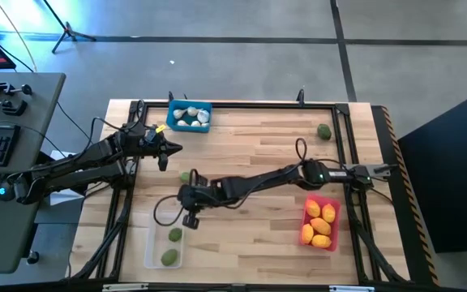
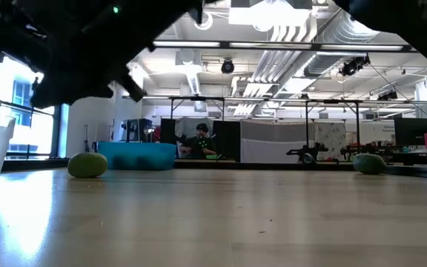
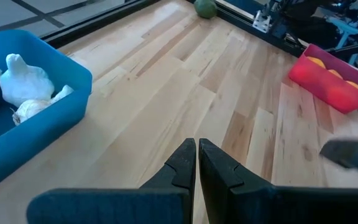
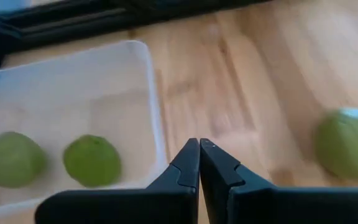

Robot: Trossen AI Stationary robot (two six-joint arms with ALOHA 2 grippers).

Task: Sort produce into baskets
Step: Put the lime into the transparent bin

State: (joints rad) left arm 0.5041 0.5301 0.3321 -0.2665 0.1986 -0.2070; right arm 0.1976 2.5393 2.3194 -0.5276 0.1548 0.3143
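Wooden planks are forming the surface (image 1: 250, 162), and the three baskets are sitting near its edges. Taking the high view as a clock face, the red basket (image 1: 321, 223) with yellow fruits (image 1: 320, 227) is lying toward four o'clock, the blue basket (image 1: 189, 115) with whitish bulbs (image 1: 191, 117) toward eleven, and the clear basket (image 1: 165, 246) with two green fruits (image 1: 171, 257) toward seven. Two loose green fruits are waiting: one (image 1: 185, 176) just left of centre beside the right gripper (image 1: 190, 219), another (image 1: 323, 131) toward two o'clock.

Each fruit is probably light, firm and smooth, so it is likely to roll; gripping across its widest middle looks safest.

Both sets of jaws are pressed together and holding nothing. The right gripper is hovering near the clear basket, while the left gripper (image 1: 164, 161) is waiting toward ten o'clock.
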